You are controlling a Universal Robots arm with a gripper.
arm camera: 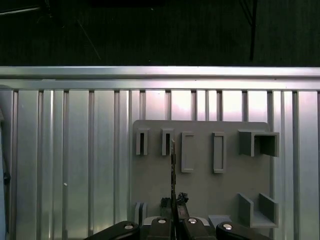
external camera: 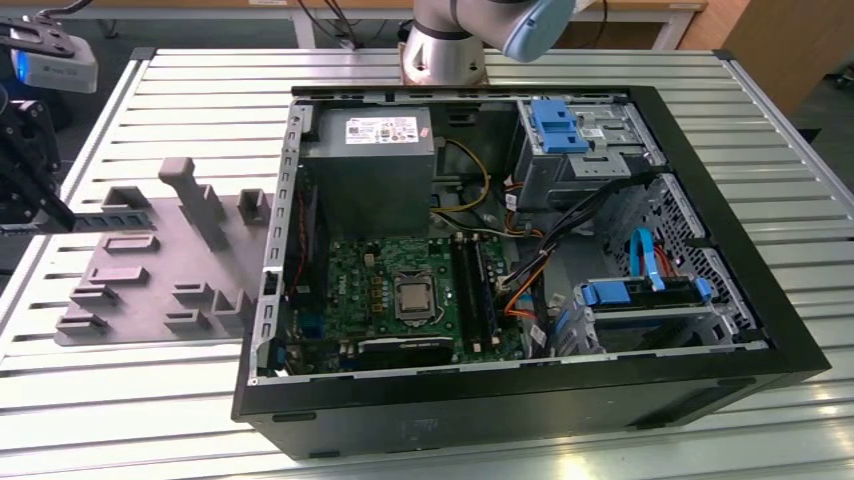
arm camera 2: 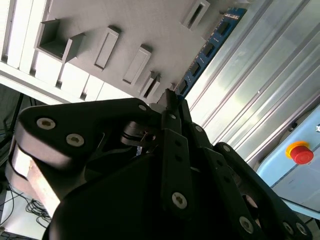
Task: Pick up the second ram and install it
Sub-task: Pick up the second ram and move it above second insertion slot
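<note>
Nearest us in the second wrist view, the gripper (arm camera 2: 172,105) has its jaws pinching the second ram (arm camera 2: 209,47) near its middle. The ram's long axis lies level, across the jaws. We see a narrow blue board carrying a row of dark chips. Beyond it lie the grey slotted plate (arm camera 2: 165,30) and the ribbed table (arm camera 2: 260,75).

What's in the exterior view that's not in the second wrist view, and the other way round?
Exterior view: the open computer case with its green motherboard. Second wrist view: the chip side of the blue second ram, pinched in the claw, and a red button. Both: the grey holder plate and the ribbed metal table.
</note>
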